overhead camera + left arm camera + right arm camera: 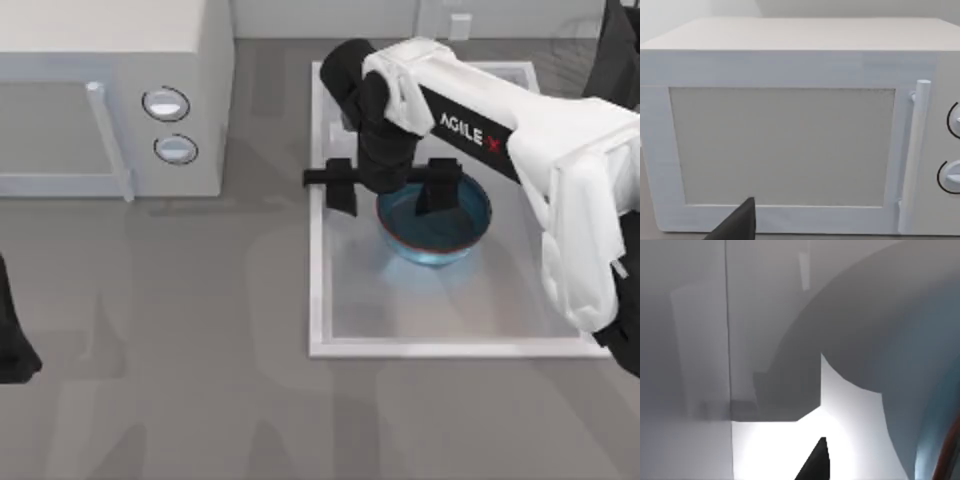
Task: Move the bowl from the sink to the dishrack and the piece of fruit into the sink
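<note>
The blue bowl (440,228) with a reddish rim sits in the white sink (316,300), toward its back half. My right gripper (390,190) hangs open over the bowl's left rim, one finger outside the bowl and the other over its inside. In the right wrist view the bowl's blue wall (935,365) curves close by, above the bright sink floor (850,430). My left arm (12,345) stays parked at the table's left edge. The piece of fruit is out of view.
A white microwave (110,90) with two round knobs stands at the back left, and its door (782,145) fills the left wrist view. The faucet post (460,25) rises behind the sink. A dark object (612,50) sits at the back right corner.
</note>
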